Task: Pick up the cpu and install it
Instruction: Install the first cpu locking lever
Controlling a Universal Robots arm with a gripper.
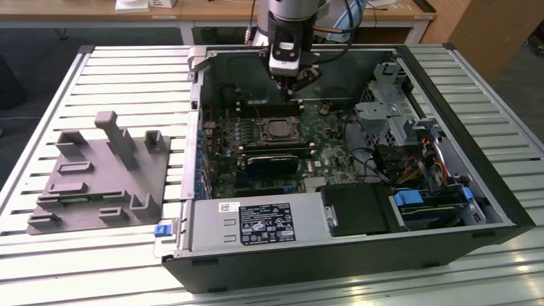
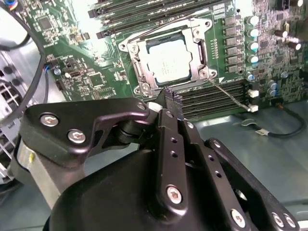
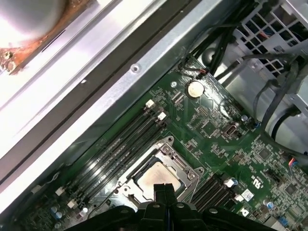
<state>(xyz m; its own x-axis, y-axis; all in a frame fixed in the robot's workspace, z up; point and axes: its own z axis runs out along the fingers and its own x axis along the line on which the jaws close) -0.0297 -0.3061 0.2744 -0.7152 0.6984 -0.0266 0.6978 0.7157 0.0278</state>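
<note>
Exterior view: my pincer (image 1: 293,86) hangs inside the open computer case (image 1: 476,191), above the green motherboard (image 1: 332,153). The cpu (image 1: 277,131) lies in its socket just below and ahead of the pincer, apart from it. A white label sits on the power supply (image 1: 255,223) at the case's near edge; I do not read its print. Off to the exterior view's left, well apart from the pincer, a grey plastic tray (image 1: 93,185) with upright blocks stands on the slatted metal table (image 1: 127,64). Wooden benches run across the room behind.

Second wrist view: the fingers (image 2: 168,103) are pressed together and grasp nothing. The silver-topped cpu (image 2: 167,60) rests in the socket frame (image 2: 202,60) just beyond the fingertips. Faint marking shows on its lid, too weak to make out.

First wrist view: the clenched tips meet just short of the cpu (image 3: 156,175). Memory slots (image 3: 120,144) flank the socket; a coin battery (image 3: 195,88) sits farther off. Board lettering is possibly present, but unclear.
</note>
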